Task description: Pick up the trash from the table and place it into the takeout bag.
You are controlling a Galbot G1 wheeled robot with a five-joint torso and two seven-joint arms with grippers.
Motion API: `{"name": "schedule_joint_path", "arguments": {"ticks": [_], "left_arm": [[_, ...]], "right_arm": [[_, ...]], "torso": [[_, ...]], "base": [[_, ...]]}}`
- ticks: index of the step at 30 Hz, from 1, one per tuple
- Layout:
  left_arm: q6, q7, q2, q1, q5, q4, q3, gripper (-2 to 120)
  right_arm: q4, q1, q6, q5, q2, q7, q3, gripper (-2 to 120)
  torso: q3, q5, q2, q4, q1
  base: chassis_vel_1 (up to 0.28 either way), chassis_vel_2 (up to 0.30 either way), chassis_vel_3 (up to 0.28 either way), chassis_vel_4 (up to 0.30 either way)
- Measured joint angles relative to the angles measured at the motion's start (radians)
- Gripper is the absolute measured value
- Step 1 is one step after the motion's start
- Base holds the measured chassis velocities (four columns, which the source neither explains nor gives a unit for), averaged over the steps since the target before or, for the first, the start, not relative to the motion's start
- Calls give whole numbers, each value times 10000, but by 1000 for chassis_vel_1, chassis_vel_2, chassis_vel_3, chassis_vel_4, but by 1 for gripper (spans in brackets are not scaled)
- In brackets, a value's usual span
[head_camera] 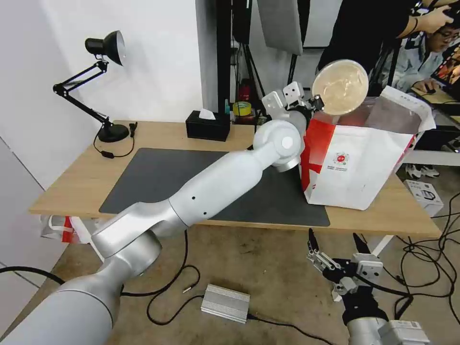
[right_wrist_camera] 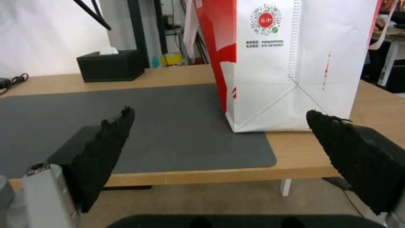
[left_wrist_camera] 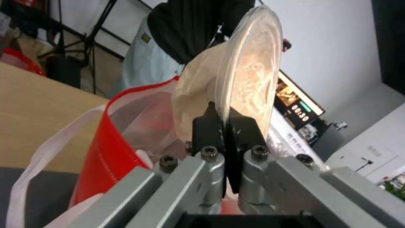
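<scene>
One beige paper bowl [head_camera: 340,86], round and shallow with a clear glossy film lid, is held on edge in the air above the open mouth of the takeout bag [head_camera: 357,163]. The left gripper [head_camera: 314,101] pinches the bowl's rim between two black fingers [left_wrist_camera: 207,126], the jaws closed on the rim; the silver left arm reaches diagonally across the table [head_camera: 158,132].

The takeout bag is one boxy tote of smooth woven-plastic sheet, red on its narrow side and white on its broad face, with a small round red logo [right_wrist_camera: 266,19] and stitched seams. It stands upright on the table's right end, its base partly on the mat [head_camera: 158,179] and partly on bare wood. A thin white handle [left_wrist_camera: 31,171] loops beside its red rim.

The table has a light wood-grain top carrying one flat, matte dark grey rectangular mat. At the rear edge sit one black box-shaped tissue box [head_camera: 208,125] with a white tissue and one black jointed desk lamp [head_camera: 98,81].

The right gripper [head_camera: 338,249] is held above and in front of the table's edge, its two black serrated fingers [right_wrist_camera: 105,152] spread wide apart, holding nothing.
</scene>
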Motion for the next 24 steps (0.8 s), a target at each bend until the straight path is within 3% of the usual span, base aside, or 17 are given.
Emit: {"name": "schedule_joint_path", "arguments": {"ticks": [10,24], "left_arm": [[116,143,-151,81,276,581,226,0],[124,157,-49,204,357,622,475,0]], "right_arm": [[0,0,0,0,0,1,0,100],[0,1,0,0,0,0,0,100]], "torso": [[0,0,0,0,0],[0,-1,2,-1,0]], "base": [[0,0,0,0],[0,0,0,0]]}}
